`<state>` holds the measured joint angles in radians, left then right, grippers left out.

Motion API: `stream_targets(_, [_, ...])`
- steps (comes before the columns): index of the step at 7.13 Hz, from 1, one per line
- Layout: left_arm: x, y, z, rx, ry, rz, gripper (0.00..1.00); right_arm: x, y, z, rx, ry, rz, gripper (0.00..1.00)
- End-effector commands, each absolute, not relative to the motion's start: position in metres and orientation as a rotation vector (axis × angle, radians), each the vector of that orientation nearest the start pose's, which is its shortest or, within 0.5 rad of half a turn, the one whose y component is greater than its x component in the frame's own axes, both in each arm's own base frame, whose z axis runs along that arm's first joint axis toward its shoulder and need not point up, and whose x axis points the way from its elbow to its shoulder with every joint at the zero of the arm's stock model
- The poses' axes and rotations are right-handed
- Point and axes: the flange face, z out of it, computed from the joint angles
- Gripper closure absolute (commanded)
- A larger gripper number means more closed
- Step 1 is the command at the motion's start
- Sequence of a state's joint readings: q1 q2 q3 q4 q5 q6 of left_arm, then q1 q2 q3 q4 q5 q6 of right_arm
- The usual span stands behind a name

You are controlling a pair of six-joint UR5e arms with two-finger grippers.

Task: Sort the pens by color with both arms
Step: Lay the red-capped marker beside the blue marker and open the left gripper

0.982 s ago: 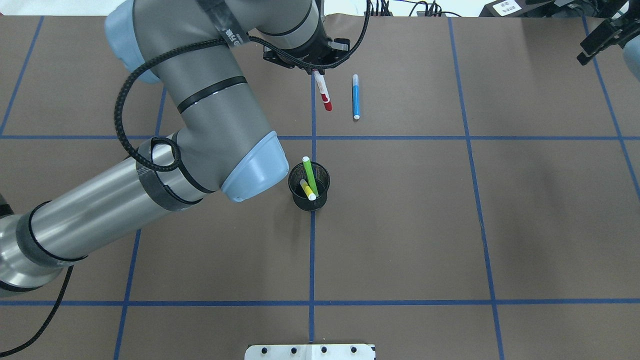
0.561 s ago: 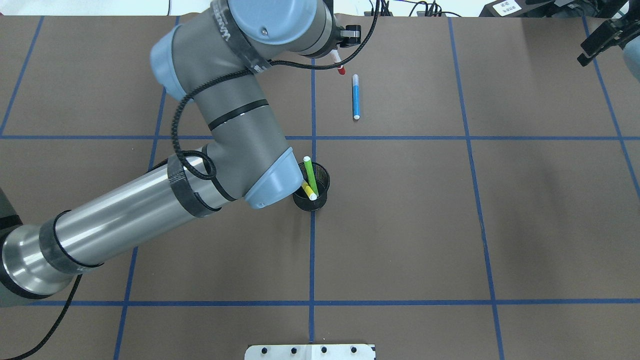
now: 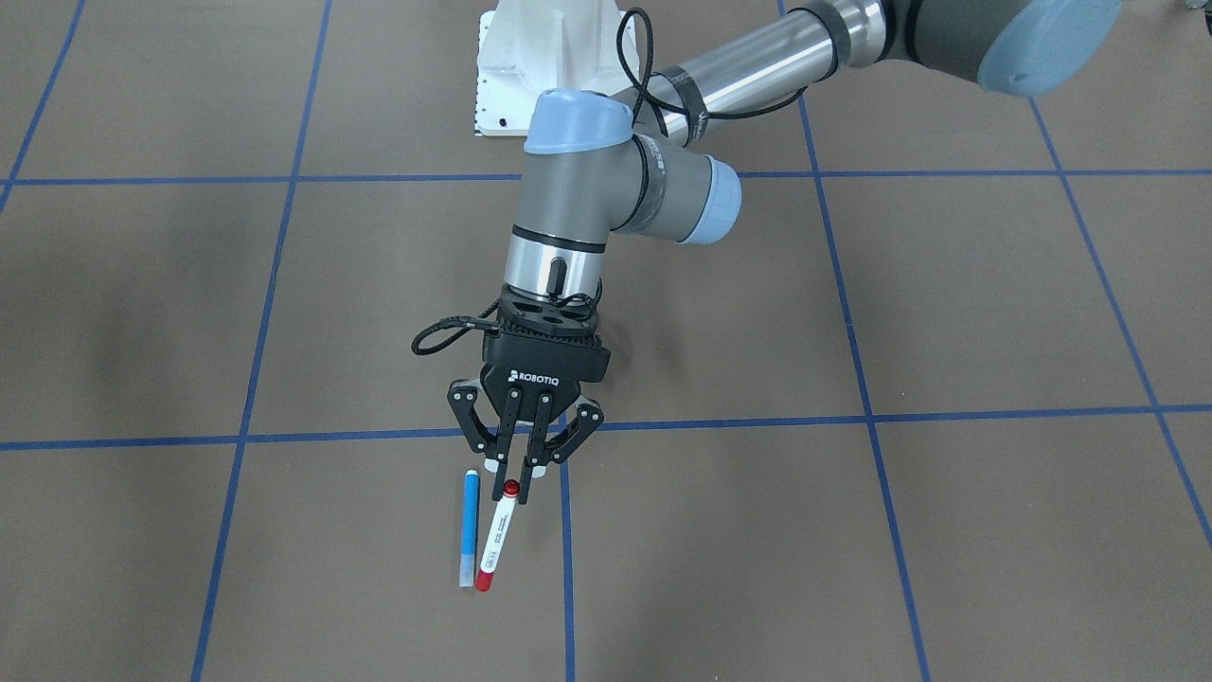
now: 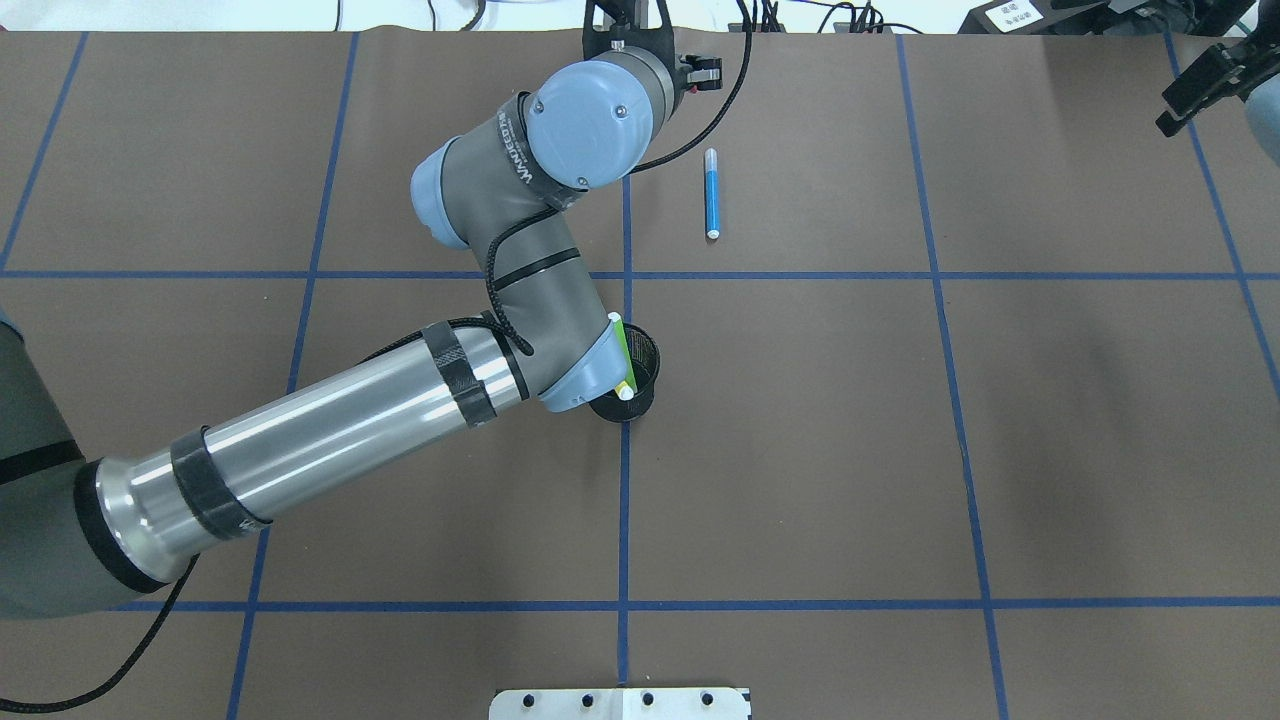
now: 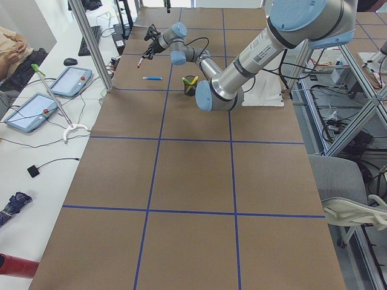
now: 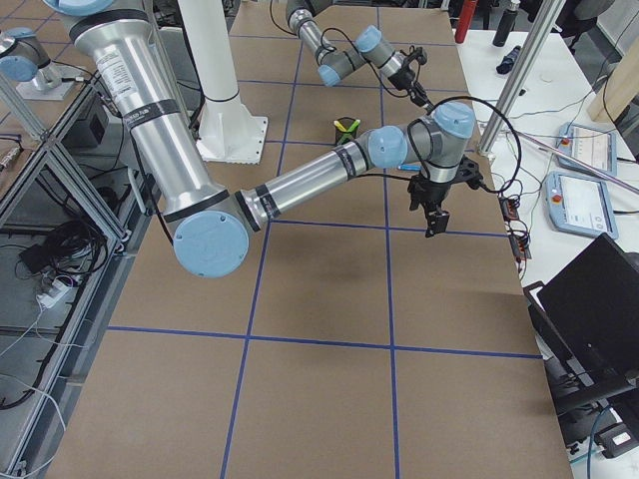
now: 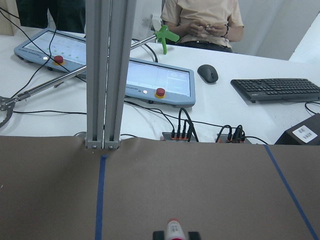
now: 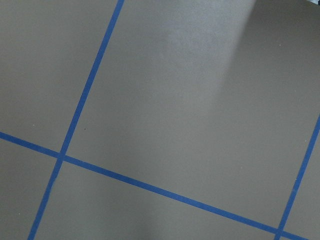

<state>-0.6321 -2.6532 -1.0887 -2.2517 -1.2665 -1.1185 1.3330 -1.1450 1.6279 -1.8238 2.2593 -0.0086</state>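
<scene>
Two stand in the mesh cup (image 4: 645, 360) mid-table: the light green pen (image 4: 621, 340) and the yellow pen (image 4: 622, 388). The red-ended pen (image 3: 496, 535) is clamped by one end in the left gripper (image 3: 516, 469) beside the blue pen (image 3: 469, 529) near the table's far edge, likely for laying alongside. The right gripper (image 4: 1200, 80) is wide open.

There are four pens: one blue pen (image 4: 711, 193), one white pen with red ends (image 3: 496, 535), one light green pen (image 4: 621, 345) and one yellow pen (image 4: 624, 389). Two of them stand in the single black mesh cup (image 4: 645, 365). One lies on the table at one o'clock from the cup in the overhead view, and one is gripped.

There are two arms, the left arm (image 4: 330, 430) and the right arm (image 6: 319, 175). They carry two grippers, the left gripper (image 3: 519, 469) and the right gripper (image 6: 435, 222).

There is one white mounting base (image 3: 502, 57).

Beyond the table are two touch panels (image 7: 157, 82), one keyboard (image 7: 277, 89), one mouse (image 7: 208, 73) and one person (image 7: 205, 22).
</scene>
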Motion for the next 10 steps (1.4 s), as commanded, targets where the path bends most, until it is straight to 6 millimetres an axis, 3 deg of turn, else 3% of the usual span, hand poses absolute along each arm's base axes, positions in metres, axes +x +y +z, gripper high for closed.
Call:
stream_targets(1, [0.592, -0.634, 0.083, 0.880, 0.884, -0.356, 1.00, -0.082, -0.637, 0.424, 0.127, -0.709, -0.295, 0.00])
stream_targets(3, [0.631, -0.635, 0.091, 0.905, 0.832, -0.369, 1.00, -0.082, -0.637, 0.425, 0.117, -0.711, -0.278, 0.00])
stream_targets(6, [0.645, -0.635, 0.104, 0.891, 0.812, -0.355, 1.00, -0.083, -0.637, 0.424, 0.115, -0.713, -0.255, 0.00])
stream_targets(10, [0.666, -0.601, 0.113, 0.878, 0.845, -0.315, 1.00, -0.083, -0.638, 0.423, 0.117, -0.713, -0.256, 0.00])
